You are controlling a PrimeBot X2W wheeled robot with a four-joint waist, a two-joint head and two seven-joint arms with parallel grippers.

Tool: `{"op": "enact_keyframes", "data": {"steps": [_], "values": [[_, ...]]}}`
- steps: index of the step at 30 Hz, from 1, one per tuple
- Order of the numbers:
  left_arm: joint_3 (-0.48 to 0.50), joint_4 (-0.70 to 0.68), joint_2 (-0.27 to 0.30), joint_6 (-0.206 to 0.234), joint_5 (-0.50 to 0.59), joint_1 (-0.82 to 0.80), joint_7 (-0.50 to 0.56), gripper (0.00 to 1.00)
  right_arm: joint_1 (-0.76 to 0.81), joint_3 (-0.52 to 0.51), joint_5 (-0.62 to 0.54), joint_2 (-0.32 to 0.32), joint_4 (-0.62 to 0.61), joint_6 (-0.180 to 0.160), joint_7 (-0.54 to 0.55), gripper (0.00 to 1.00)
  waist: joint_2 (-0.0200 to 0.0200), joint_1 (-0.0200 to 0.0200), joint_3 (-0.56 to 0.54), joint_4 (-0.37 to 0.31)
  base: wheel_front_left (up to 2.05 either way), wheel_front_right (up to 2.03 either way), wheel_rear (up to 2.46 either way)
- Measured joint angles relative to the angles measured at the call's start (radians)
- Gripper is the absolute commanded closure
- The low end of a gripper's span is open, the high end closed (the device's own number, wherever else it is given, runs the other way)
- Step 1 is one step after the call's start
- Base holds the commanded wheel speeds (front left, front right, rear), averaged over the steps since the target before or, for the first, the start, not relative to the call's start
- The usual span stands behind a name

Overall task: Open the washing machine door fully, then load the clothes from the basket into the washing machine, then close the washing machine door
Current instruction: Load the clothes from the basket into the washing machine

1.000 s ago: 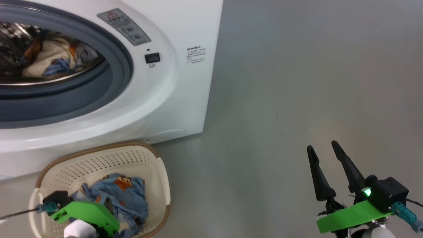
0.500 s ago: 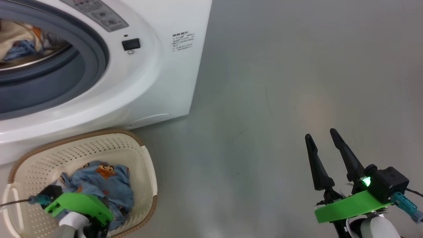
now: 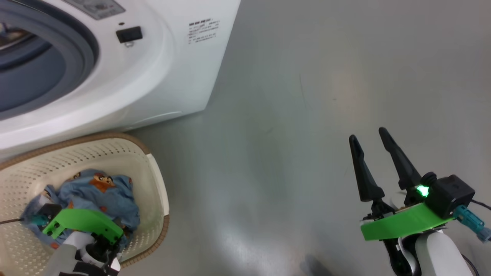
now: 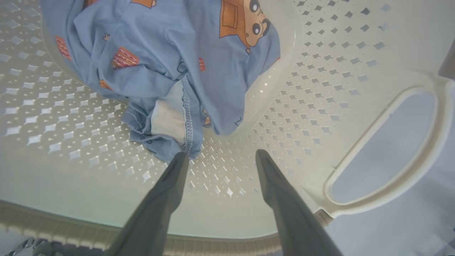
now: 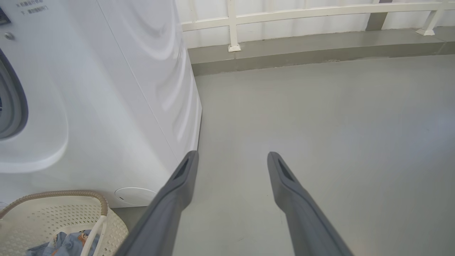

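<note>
Tilting lower, the robot's head had swung the washing machine (image 3: 172,76) up and leftward in its view, though nothing on the floor had shifted. Its left gripper (image 4: 222,153) hung inside the basket (image 4: 320,71), jaws spread wide and empty, one fingertip at the hem of the blue clothes (image 4: 170,64), perhaps brushing it. So another piece awaited loading. Its right gripper (image 3: 367,133) stood spread, holding nothing, over bare floor.
</note>
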Motion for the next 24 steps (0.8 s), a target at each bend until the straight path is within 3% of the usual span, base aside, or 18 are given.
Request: {"op": "enact_keyframes", "data": {"steps": [24], "values": [[-0.006,0.063,0.004,0.011,-0.023,-0.119,-0.057,0.0,-0.053,0.002,0.016,-0.017,-0.015,0.0,0.0,0.0,0.0,-0.0001,0.139,-0.001,0.0,0.0,0.0]]}}
